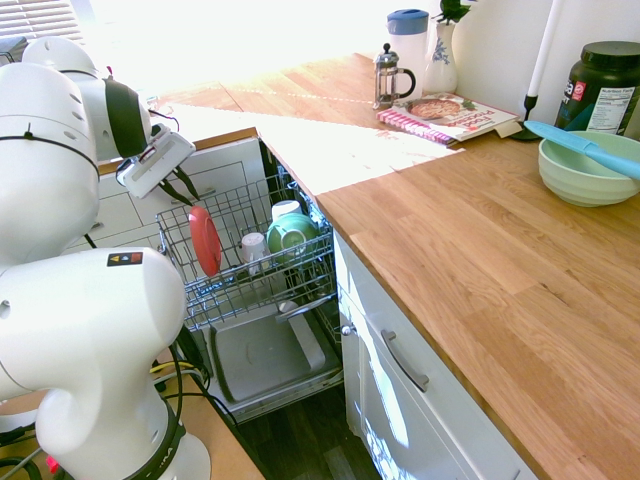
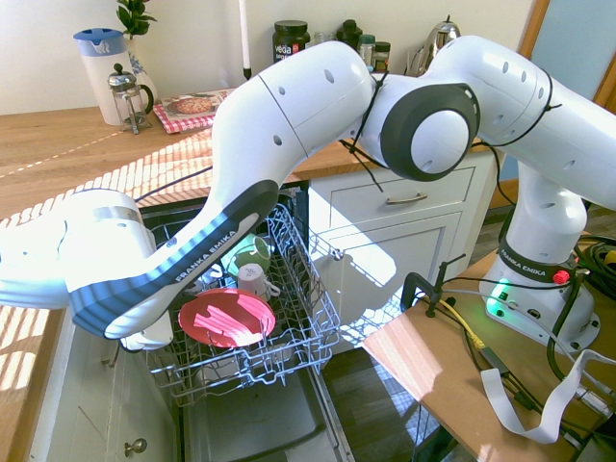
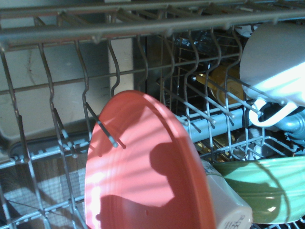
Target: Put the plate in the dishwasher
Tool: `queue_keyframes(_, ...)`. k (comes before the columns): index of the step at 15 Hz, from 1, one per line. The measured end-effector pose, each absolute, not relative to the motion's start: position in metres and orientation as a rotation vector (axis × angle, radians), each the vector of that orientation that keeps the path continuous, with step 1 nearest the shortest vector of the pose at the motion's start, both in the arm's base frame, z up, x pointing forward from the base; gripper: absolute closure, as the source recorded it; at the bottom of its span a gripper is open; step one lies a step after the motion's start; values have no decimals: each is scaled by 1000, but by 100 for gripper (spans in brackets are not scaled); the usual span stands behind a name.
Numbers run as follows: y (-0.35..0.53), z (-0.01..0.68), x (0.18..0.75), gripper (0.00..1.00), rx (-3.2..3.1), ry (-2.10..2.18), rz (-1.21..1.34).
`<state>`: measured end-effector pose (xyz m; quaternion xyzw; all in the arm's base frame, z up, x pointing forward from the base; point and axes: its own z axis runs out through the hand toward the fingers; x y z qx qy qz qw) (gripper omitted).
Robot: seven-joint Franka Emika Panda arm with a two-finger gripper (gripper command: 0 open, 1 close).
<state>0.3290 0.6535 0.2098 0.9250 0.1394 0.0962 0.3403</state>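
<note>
Gripper (image 1: 183, 190) hangs at the plate's upper edge, fingers nearly shut, just starting to open. Second exterior view: the plate (image 2: 227, 318) leans in the dishwasher rack (image 2: 308, 327) beside 1 white mug (image 2: 253, 280). Wrist view: the plate (image 3: 143, 176) stands among rack tines.

Dishwasher (image 1: 262, 352) open, wire rack (image 1: 236, 262) pulled out. In rack: coral plate (image 1: 204, 240) standing on edge between tines at one end; white mug (image 1: 253, 246), second white cup (image 1: 285, 209) and green cup (image 1: 291, 233) just beside it.
</note>
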Motion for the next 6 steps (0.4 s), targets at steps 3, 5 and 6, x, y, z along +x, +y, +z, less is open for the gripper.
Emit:
queue_keyframes(3,657,235,336,0,2430,343,235)
queue_keyframes(5,655,260,352,0,2458,303,246)
queue_keyframes(6,651,278,364,0,2477,284,250)
